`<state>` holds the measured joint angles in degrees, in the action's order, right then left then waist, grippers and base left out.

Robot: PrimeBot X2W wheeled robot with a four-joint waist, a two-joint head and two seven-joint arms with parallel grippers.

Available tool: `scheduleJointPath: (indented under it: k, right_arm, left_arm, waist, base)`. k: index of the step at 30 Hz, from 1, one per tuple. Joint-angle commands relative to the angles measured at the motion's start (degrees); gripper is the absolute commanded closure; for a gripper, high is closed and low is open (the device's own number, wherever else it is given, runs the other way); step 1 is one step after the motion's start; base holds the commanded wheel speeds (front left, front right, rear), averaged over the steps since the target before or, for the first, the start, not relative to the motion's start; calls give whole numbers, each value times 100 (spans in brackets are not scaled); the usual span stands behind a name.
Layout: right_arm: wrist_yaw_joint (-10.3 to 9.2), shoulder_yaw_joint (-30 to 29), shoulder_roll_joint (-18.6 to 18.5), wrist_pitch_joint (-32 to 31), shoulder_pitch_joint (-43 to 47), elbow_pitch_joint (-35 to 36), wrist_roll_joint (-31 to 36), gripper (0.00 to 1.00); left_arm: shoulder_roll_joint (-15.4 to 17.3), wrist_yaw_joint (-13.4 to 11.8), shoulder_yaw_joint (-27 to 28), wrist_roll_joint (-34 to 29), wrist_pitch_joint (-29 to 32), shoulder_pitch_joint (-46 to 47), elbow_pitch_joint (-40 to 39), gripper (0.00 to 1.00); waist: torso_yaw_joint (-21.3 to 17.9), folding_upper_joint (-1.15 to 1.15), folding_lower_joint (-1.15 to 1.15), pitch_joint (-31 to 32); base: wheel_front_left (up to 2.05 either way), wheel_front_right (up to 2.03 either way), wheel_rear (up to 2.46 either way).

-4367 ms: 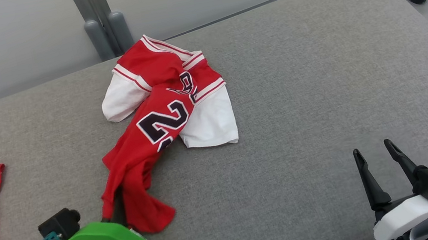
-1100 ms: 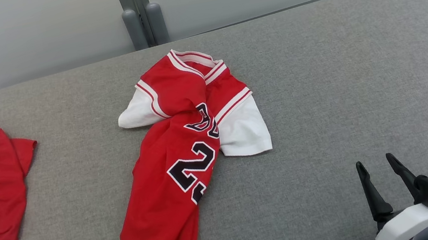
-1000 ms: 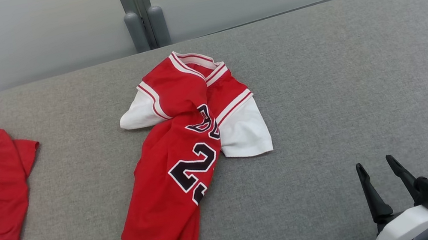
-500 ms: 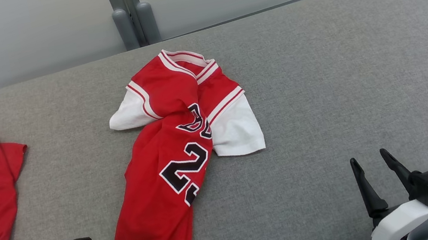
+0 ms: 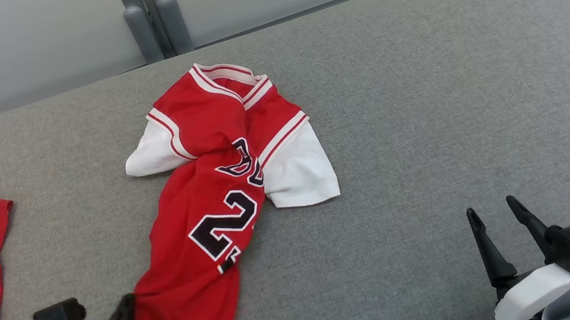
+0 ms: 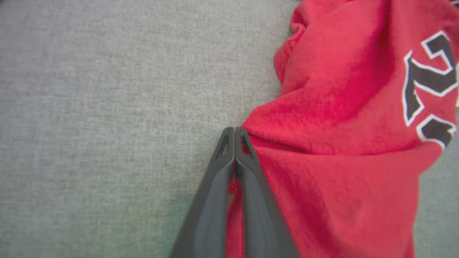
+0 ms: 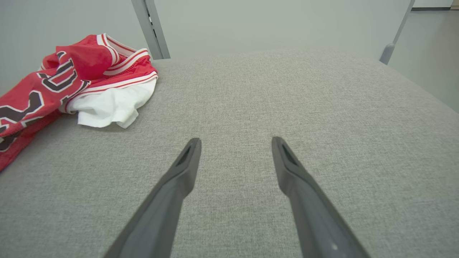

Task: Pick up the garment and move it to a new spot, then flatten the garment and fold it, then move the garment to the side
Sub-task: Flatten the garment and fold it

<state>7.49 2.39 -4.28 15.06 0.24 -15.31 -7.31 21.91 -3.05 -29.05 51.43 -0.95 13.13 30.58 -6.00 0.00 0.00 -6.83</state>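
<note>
The jersey [image 5: 202, 220] runs from far collar to near-left hem. The left wrist view shows the left gripper [image 6: 235, 129] pinching its edge; the right gripper [image 5: 491, 206] gapes, empty.

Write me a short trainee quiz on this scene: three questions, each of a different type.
1. True or false: the right gripper is shut on the jersey.
2. What is pinching the jersey's red cloth? A) left gripper B) right gripper C) nothing
3. Fill in: the jersey's sleeves are ___.
Key: 1 false; 2 A; 3 white.
</note>
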Motion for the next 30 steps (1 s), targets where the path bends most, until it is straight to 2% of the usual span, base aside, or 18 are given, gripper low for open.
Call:
scheduleJointPath:
  k: [1, 4, 9, 10, 11, 12, 18, 22, 24, 27, 30]
  right_arm:
    - [0, -7, -9, 18, -58, -4, 11, 0]
    - [0, -3, -28, 18, -39, -19, 21, 0]
    - [0, 35, -33, 18, -2, -35, 26, 0]
    - [0, 36, -32, 18, 11, -36, 25, 0]
    - [0, 32, -28, 18, 25, -33, 23, 0]
    - [0, 24, -23, 18, 37, -29, 21, 0]
    - [0, -95, -16, 18, 185, 32, 30, 0]
    - [0, -265, -31, 18, 302, 130, 44, 0]
    - [0, -366, -35, 18, 353, 182, 50, 0]
    - [0, -482, -30, 18, 423, 252, 77, 0]
    - [-1, -581, -19, 17, 440, 339, 111, 0]
  left_arm:
    - [77, -108, 103, -121, -220, 168, 85, 100]
    - [125, -243, 201, -248, -527, 334, 281, 100]
    - [95, -265, 254, -247, -668, 466, 701, 100]
    - [51, -246, 280, -192, -705, 447, 763, 93]
    - [58, -275, 293, -254, -842, 443, 818, 56]
    - [47, -327, 335, -244, -928, 419, 874, 2]
    - [-167, -462, 693, -255, -1394, -16, 706, 0]
    - [-349, -707, 1313, -794, -1426, -544, -367, 0]
    - [-629, -876, 1770, -1308, -1421, -1023, -1158, 0]
    - [-1121, -924, 2303, -1995, -1417, -1632, -2141, 0]
    - [-1532, -757, 2630, -2662, -1418, -2127, -2673, 0]
  waist:
    - [-3, 0, 0, 30]
    - [-8, 0, 0, 96]
    - [-54, 0, 0, 210]
    - [-62, 0, 0, 228]
    - [-67, 0, 0, 242]
    - [-67, 0, 0, 255]
    - [-32, 0, 0, 388]
    - [86, 0, 0, 487]
    - [177, 0, 0, 532]
    - [328, 0, 0, 591]
    - [478, 0, 0, 622]
  base:
    - [0, 0, 0]
    - [0, 0, 0]
    - [0, 0, 0]
    - [0, 0, 0]
    - [0, 0, 0]
    - [0, 0, 0]
    - [0, 0, 0]
    - [0, 0, 0]
    - [0, 0, 0]
    - [0, 0, 0]
    - [0, 0, 0]
